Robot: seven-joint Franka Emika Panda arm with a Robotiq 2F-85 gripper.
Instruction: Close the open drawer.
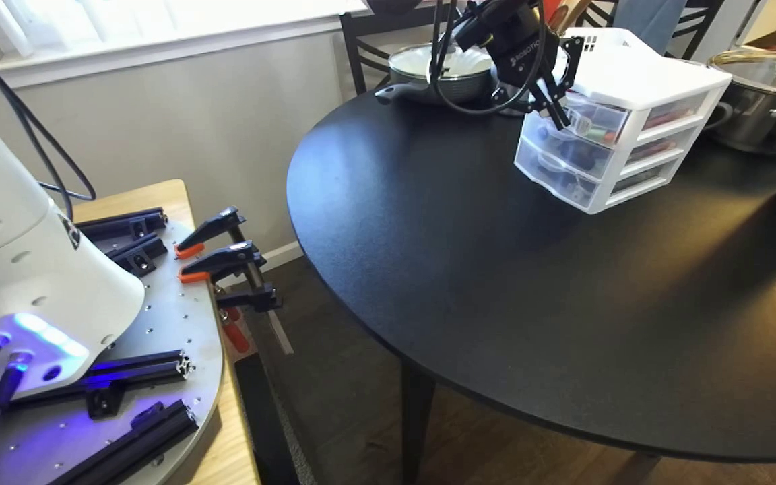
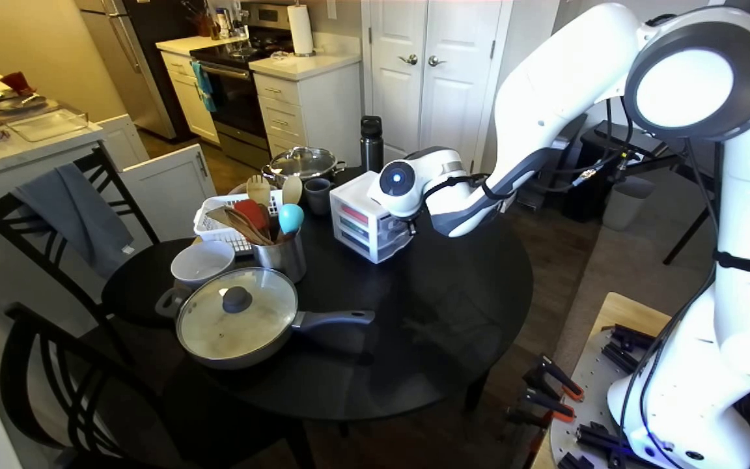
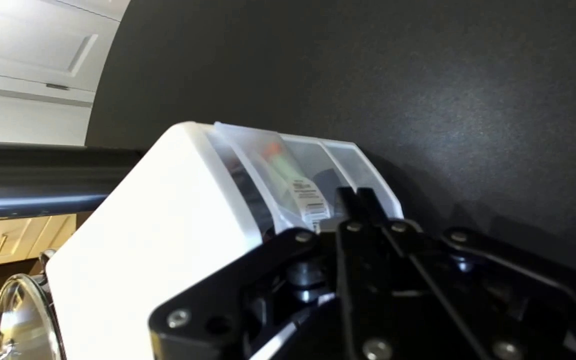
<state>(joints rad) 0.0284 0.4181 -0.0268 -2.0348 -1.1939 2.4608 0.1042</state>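
A small white-framed organizer [image 1: 657, 77] with three clear drawers stands on the black table. It also shows in an exterior view [image 2: 352, 195] and in the wrist view [image 3: 163, 240]. Its top drawer [image 1: 597, 121] is translucent and holds a labelled item with orange and green on it. In the wrist view, this drawer [image 3: 288, 170] stands a little out from the frame, with a dark gap behind its front edge. My gripper [image 3: 358, 194] has its fingertips together with nothing seen between them. The gripper [image 1: 561, 122] is at the drawer's front; contact cannot be told.
A lidded pan [image 2: 238, 319], a utensil holder [image 2: 284, 257], a white basket [image 2: 225, 225] and a white bowl [image 2: 202, 260] stand beside the organizer. A steel pot [image 1: 765, 101], a grey cup [image 2: 318, 195] and a dark bottle [image 2: 372, 143] are behind it.
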